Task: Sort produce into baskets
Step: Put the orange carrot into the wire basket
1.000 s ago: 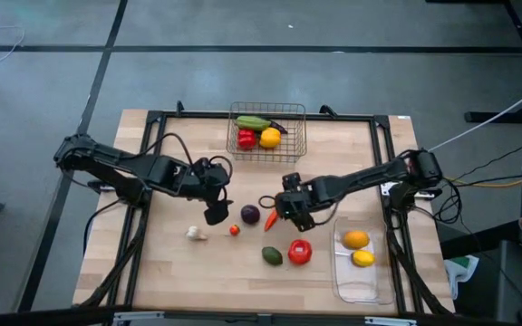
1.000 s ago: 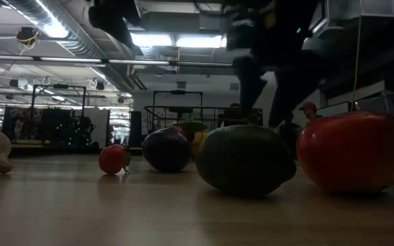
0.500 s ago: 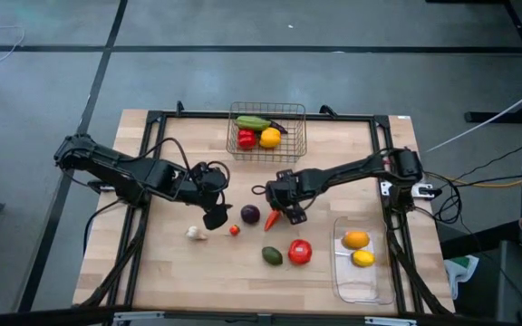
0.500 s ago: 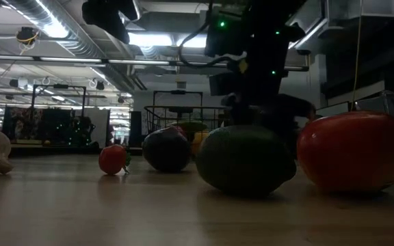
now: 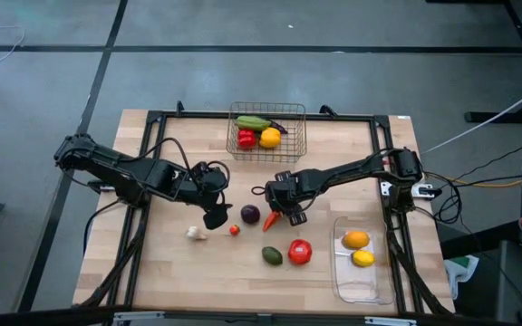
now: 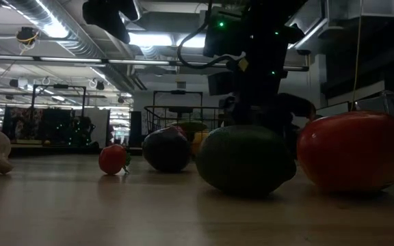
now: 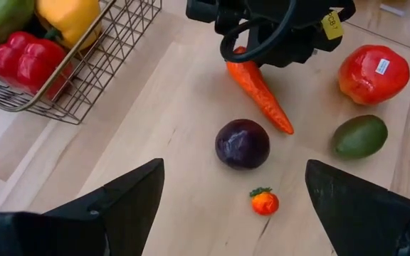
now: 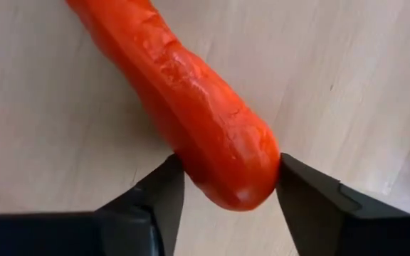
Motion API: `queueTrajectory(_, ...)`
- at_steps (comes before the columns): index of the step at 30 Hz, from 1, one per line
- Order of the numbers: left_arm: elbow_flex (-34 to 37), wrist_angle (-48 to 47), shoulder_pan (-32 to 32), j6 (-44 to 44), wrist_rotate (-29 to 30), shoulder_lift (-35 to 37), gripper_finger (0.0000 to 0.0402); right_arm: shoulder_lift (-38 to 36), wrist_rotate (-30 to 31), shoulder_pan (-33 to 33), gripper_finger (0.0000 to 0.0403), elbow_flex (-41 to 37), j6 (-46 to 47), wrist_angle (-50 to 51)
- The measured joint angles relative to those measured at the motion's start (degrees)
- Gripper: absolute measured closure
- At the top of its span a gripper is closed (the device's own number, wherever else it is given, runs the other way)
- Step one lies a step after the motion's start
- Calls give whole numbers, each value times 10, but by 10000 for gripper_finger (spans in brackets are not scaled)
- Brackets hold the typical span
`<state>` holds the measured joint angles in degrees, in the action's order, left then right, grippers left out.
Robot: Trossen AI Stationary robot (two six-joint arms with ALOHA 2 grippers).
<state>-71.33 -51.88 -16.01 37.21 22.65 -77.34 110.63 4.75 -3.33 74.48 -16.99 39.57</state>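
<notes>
Two fingers of my right pincer (image 8: pixel 223 188) pinch the thick end of the carrot (image 8: pixel 184 107), which lies on the wooden counter (image 5: pixel 170 263) near its middle, just beside the purple onion (image 5: pixel 250 215). My left pincer (image 7: pixel 233 206) hangs spread above the counter, toward the left edge. The wire basket (image 5: pixel 267 132) sits at the far edge holding produce; the clear tray (image 5: pixel 362 263) sits by the right near corner with two yellow-orange fruits.

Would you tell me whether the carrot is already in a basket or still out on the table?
Out: the carrot lies on the table, with the right gripper closed around its thick end.
</notes>
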Motion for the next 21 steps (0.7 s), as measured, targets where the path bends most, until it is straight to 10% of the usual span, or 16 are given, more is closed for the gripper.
queueTrajectory(21, 0, 0, 0, -1, 1, 0, 67, -75, 10, 0, 213, 7, 0, 85)
